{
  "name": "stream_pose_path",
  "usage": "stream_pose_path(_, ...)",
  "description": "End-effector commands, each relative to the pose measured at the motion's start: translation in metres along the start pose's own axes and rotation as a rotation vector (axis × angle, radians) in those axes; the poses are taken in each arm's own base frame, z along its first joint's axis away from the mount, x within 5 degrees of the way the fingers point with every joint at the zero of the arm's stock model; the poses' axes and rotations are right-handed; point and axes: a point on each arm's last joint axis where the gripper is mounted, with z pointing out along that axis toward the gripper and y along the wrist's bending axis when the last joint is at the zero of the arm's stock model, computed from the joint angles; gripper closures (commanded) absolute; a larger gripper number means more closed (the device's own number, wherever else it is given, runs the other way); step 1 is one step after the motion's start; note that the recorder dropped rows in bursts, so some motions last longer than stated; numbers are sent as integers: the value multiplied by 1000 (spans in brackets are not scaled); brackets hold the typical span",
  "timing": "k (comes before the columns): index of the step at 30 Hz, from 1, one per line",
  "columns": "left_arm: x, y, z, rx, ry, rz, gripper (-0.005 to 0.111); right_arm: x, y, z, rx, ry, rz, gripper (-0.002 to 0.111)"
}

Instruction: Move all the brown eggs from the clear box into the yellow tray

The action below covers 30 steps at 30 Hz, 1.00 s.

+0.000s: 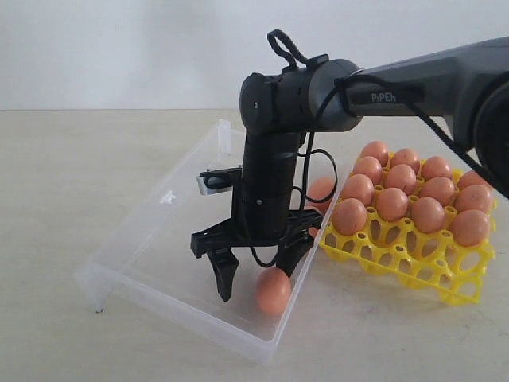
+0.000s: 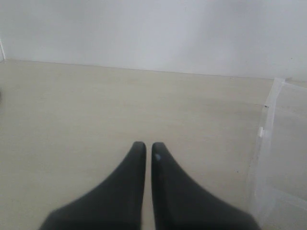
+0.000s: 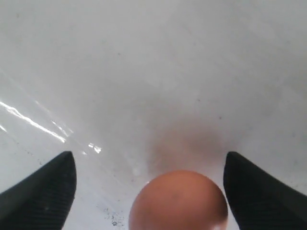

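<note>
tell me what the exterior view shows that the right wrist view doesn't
Only the exterior view: the yellow tray loaded with brown eggs, the whole clear box, and the black arm reaching down into it. Only the right wrist view: close up, bare box floor showing on both sides of the loose egg. Both: that loose egg on the box floor, between the open right fingers.

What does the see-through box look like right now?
The clear box is a wide, shallow rectangle of see-through plastic with low walls and a small tab on one side. It rests on the pale table, close beside the yellow tray. A brown egg lies near its front corner, and the right gripper hangs inside, jaws open around that egg.
</note>
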Motion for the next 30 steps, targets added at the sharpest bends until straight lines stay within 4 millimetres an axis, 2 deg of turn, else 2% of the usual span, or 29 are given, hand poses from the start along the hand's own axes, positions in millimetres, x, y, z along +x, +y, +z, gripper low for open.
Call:
stream_pose_path(1,0,0,0,3,-8,0,103,0,-2,1,14,1,36,32)
stream_pose_path(3,0,0,0,3,-8,0,103,0,-2,1,14,1,39,37)
stream_pose_path(8,0,0,0,3,-6,0,103,0,-2,1,14,1,47,61)
stream_pose_path(11,0,0,0,3,-6,0,103,0,-2,1,14,1,47,65)
stream_pose_path(19,0,0,0,3,-7,0,103,-1,0,1,1,-6,36,65)
stream_pose_path(25,0,0,0,3,-7,0,103,-11,0,1,-8,-113,35,64)
stream_pose_path(27,0,0,0,3,-7,0,103,-11,0,1,-8,-113,35,57)
stream_pose_path(30,0,0,0,3,-7,0,103,-10,0,1,-6,-104,28,38)
